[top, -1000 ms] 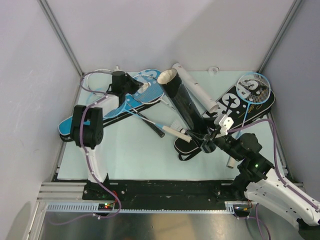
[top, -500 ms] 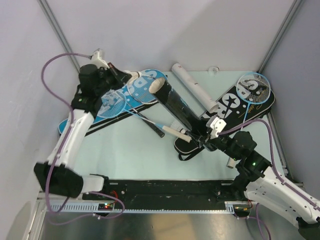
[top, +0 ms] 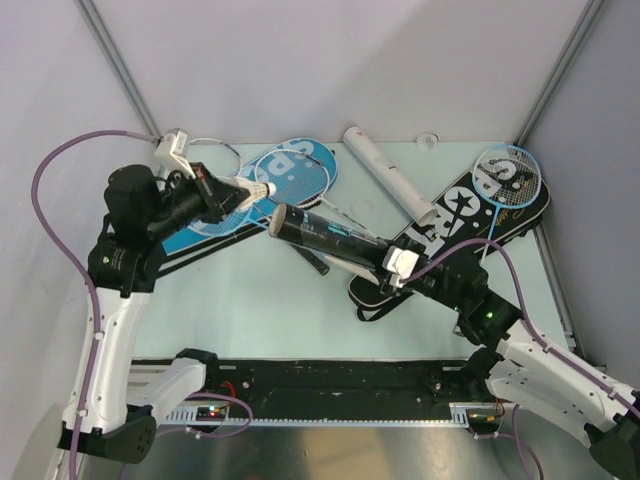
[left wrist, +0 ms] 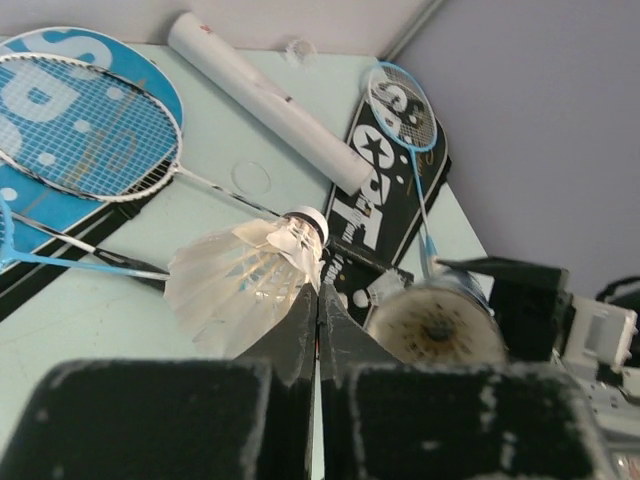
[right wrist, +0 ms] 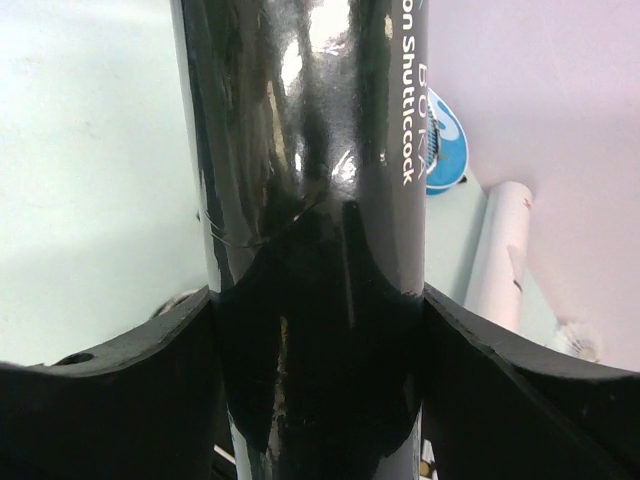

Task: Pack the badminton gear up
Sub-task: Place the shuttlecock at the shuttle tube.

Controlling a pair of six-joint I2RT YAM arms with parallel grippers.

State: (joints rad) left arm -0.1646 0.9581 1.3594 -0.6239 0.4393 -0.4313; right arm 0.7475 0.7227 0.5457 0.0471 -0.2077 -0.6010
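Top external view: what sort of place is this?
Probably a robot test cell, not a sports hall: plain grey panel walls on metal frame posts enclose a pale green table with a black mounting rail.

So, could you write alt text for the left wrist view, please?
Shut left fingers pinch a white feather shuttlecock next to the open mouth of a black tube. Beyond lie a white tube and rackets on covers.
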